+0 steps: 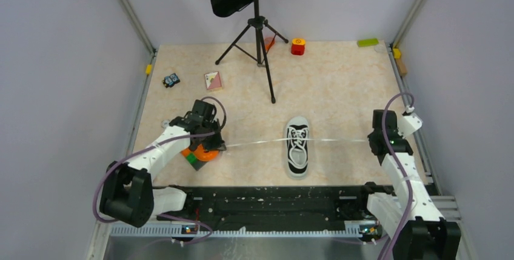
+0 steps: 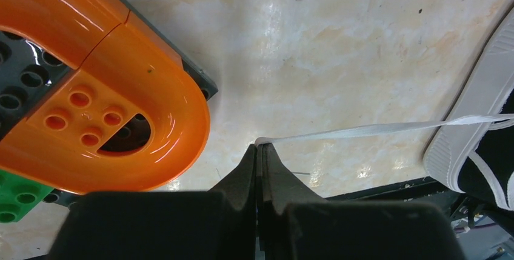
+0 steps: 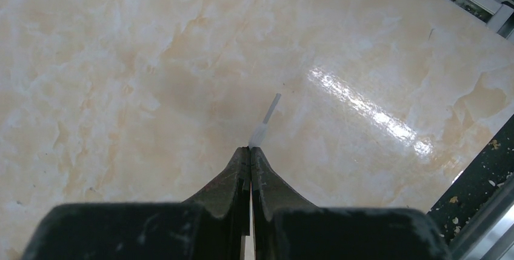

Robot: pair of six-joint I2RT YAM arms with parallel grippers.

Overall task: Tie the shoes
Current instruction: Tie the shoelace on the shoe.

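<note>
The black sneaker (image 1: 297, 147) with white toe cap and sole lies in the middle of the table, toe away from me. Its white laces are pulled taut to both sides. My left gripper (image 1: 222, 146) is shut on the left lace (image 1: 254, 144); in the left wrist view (image 2: 259, 146) the lace (image 2: 376, 129) runs from the fingertips right to the shoe's sole (image 2: 470, 117). My right gripper (image 1: 371, 141) is shut on the right lace (image 1: 339, 140); in the right wrist view (image 3: 250, 149) only the lace's short tip (image 3: 267, 122) sticks out past the fingertips.
An orange and green toy block piece (image 1: 200, 153) sits right by the left gripper, also in the left wrist view (image 2: 103, 108). A music stand tripod (image 1: 259, 36) stands at the back. Small toys (image 1: 297, 46) and a card (image 1: 213, 80) lie near the far edge.
</note>
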